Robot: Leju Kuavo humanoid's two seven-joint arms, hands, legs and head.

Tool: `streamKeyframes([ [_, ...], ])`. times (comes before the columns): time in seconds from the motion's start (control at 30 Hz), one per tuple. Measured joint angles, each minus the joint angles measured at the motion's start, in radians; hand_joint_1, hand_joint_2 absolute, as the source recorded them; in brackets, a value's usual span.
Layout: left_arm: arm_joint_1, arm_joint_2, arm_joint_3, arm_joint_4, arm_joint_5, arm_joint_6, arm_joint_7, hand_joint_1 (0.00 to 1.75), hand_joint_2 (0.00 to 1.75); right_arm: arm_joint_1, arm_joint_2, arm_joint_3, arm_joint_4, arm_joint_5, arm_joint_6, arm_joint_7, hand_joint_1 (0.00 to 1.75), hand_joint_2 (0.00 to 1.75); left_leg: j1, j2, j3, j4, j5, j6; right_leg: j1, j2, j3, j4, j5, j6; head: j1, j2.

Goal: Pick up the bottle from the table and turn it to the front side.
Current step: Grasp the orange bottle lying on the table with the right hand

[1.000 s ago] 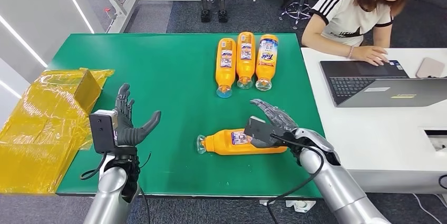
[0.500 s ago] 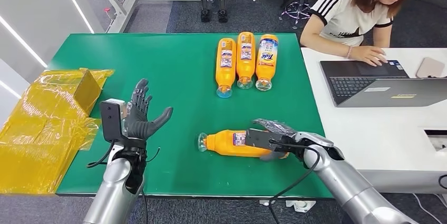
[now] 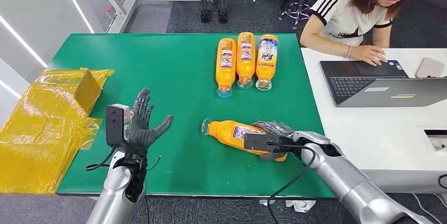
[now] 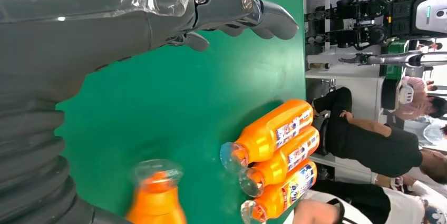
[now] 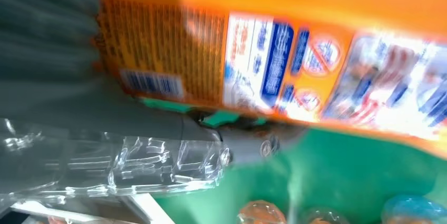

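An orange detergent bottle (image 3: 232, 132) with a clear cap lies slanted near the front of the green table (image 3: 158, 66), cap end pointing far-left. My right hand (image 3: 271, 138) grips its base end, fingers wrapped over the body. The right wrist view shows the bottle's back label (image 5: 295, 71) close up and blurred, with the fingers under it. My left hand (image 3: 141, 124) hovers to the bottle's left, empty, fingers spread. In the left wrist view its thumb (image 4: 248, 10) stands apart from the fingers and the bottle's cap end (image 4: 157, 192) shows.
Three more orange bottles (image 3: 245, 60) lie side by side at the table's far middle, also in the left wrist view (image 4: 274, 145). A yellow plastic-wrapped box (image 3: 47, 124) sits at the left edge. A person works at a laptop (image 3: 379, 81) on the white desk to the right.
My right hand has closed around the bottle and swung it slightly, so the cap end now points left and a little away. My left hand has moved right, toward the bottle.
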Motion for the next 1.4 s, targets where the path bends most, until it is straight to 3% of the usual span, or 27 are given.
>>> streamKeyframes([
  [0.1, 0.014, 0.004, 0.001, -0.011, 0.001, 0.001, -0.001, 0.00, 1.75, -0.010, 0.001, 0.009, 0.012, -0.001, 0.001, -0.014, 1.63, 1.75, 0.000, 0.000, 0.000, 0.000, 0.000, 0.000, 0.000, 0.000, 0.000, 0.000, 0.000, 0.000, 0.000, 0.000],
  [0.4, 0.048, 0.014, 0.013, -0.042, 0.004, 0.006, -0.011, 0.00, 1.75, -0.040, 0.021, 0.033, 0.056, -0.018, -0.019, -0.060, 1.75, 1.75, 0.000, 0.000, 0.000, 0.000, 0.000, 0.000, 0.000, 0.000, 0.000, 0.000, 0.001, 0.000, 0.000, 0.000],
  [0.63, 0.068, 0.019, 0.019, -0.070, -0.001, 0.012, -0.027, 0.00, 1.75, -0.036, 0.056, 0.019, 0.060, -0.096, -0.138, -0.165, 1.75, 1.75, 0.000, 0.000, -0.001, 0.000, 0.000, 0.000, 0.000, 0.000, -0.001, 0.000, 0.001, 0.000, 0.000, 0.000],
  [0.87, 0.062, 0.028, 0.019, -0.085, -0.028, -0.004, -0.041, 0.00, 1.75, 0.014, 0.094, -0.092, -0.005, -0.232, -0.252, -0.295, 1.75, 1.75, 0.000, -0.001, -0.002, 0.000, 0.000, 0.000, 0.000, -0.001, -0.002, 0.000, 0.001, 0.000, 0.000, 0.000],
  [1.1, 0.043, 0.051, 0.013, -0.113, -0.027, -0.100, -0.024, 0.00, 1.75, 0.124, 0.125, -0.226, -0.087, -0.301, -0.387, -0.415, 1.75, 1.75, 0.000, 0.000, -0.003, 0.000, 0.000, 0.000, 0.000, 0.000, -0.003, 0.000, 0.001, 0.000, 0.000, 0.000],
  [1.4, -0.070, 0.066, -0.055, -0.113, 0.175, -0.340, 0.075, 0.00, 1.75, 0.094, 0.271, -0.249, -0.014, -0.316, -0.429, -0.441, 1.75, 1.75, 0.001, 0.000, -0.003, 0.000, 0.002, -0.001, 0.000, 0.000, -0.004, 0.001, 0.002, -0.001, 0.000, 0.000],
])
